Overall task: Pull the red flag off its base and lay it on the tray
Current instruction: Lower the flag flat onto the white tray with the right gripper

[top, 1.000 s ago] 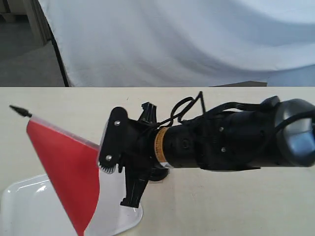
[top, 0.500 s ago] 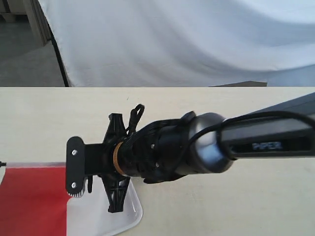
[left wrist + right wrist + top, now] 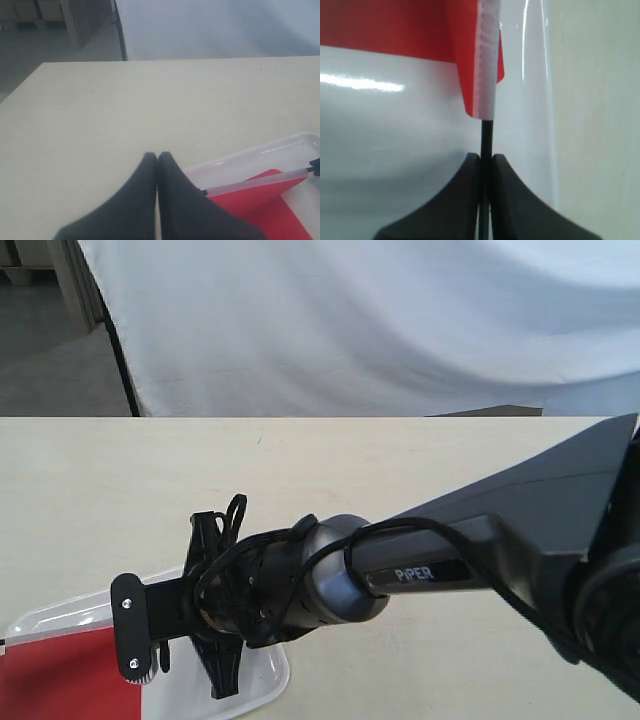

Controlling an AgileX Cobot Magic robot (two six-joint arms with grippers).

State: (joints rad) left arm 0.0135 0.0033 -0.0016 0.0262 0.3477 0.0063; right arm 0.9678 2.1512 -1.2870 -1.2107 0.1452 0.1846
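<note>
The red flag (image 3: 60,685) lies low over the glossy white tray (image 3: 55,618) at the lower left of the exterior view, its cloth spread flat. My right gripper (image 3: 128,640) reaches across from the right and is shut on the flag's thin black stick (image 3: 486,137), just below the white hem of the cloth (image 3: 395,25), above the tray floor (image 3: 395,150). My left gripper (image 3: 157,156) is shut with nothing in it, beside the tray's rim (image 3: 260,152); the flag (image 3: 260,202) lies inside. The black base is hidden behind the right arm.
The pale wooden table (image 3: 420,470) runs back to a white cloth backdrop (image 3: 380,320). The right arm's grey and black links (image 3: 470,560) cross the lower right of the exterior view. The tray's near corner (image 3: 278,675) shows under the wrist.
The right arm swung left and down with the flag. The flag went from tilted up in the air to lying flat and low over the tray.
</note>
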